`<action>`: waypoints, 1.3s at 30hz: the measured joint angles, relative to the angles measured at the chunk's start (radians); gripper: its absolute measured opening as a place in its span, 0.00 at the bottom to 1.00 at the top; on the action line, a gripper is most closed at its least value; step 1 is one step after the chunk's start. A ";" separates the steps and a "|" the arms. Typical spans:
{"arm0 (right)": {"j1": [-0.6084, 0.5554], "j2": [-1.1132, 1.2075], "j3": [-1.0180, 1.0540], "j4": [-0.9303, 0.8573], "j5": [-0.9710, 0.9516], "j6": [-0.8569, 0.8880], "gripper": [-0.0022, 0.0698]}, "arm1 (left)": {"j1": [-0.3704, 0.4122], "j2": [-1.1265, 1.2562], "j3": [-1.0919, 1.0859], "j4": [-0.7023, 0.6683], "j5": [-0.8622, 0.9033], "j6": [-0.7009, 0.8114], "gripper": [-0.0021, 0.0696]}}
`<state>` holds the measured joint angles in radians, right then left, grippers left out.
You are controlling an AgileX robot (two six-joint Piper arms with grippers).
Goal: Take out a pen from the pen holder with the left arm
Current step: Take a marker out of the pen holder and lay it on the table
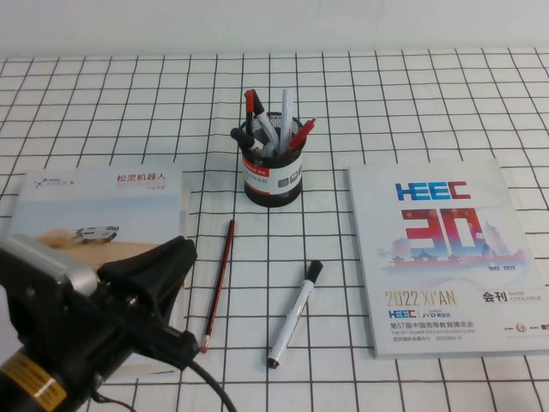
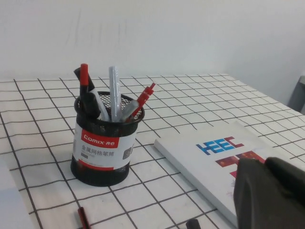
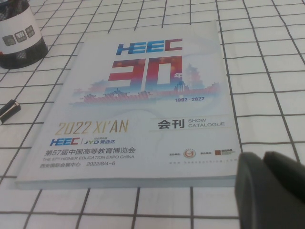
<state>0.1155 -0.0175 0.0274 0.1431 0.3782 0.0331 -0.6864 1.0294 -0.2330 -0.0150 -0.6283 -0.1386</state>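
A black mesh pen holder (image 1: pixel 272 167) (image 2: pixel 102 143) stands upright in the middle of the checked table. It holds several pens, among them a red-capped marker (image 1: pixel 251 103) (image 2: pixel 85 76), a grey pen (image 1: pixel 285 107) (image 2: pixel 114 88) and a red pen (image 1: pixel 302 133) (image 2: pixel 144 95). My left gripper (image 1: pixel 182 253) (image 2: pixel 269 191) hovers at the near left, well short of the holder, shut and with nothing in it. My right gripper (image 3: pixel 271 191) is out of the high view; it hangs shut and empty over the near edge of the catalogue.
A red pencil (image 1: pixel 220 283) and a black-capped white marker (image 1: pixel 294 313) lie on the table in front of the holder. A HEEC catalogue (image 1: pixel 446 249) (image 3: pixel 143 95) lies at the right, a brochure (image 1: pixel 94 215) at the left under my left arm.
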 joint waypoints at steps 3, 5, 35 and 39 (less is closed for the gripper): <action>0.000 0.000 0.000 0.000 0.000 0.000 0.01 | 0.000 0.082 0.006 0.008 -0.099 -0.004 0.08; 0.000 0.000 0.000 0.000 0.000 0.000 0.01 | 0.000 0.150 0.006 0.001 -0.192 -0.004 0.16; 0.000 0.000 0.000 0.000 0.000 0.000 0.01 | 0.113 0.845 -0.525 -0.118 -0.480 -0.017 0.56; 0.000 0.000 0.000 0.000 0.000 0.000 0.01 | 0.120 0.901 -0.599 -0.113 -0.450 -0.049 0.56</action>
<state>0.1155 -0.0175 0.0274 0.1431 0.3782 0.0331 -0.5661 1.9302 -0.8324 -0.1281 -1.0779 -0.1872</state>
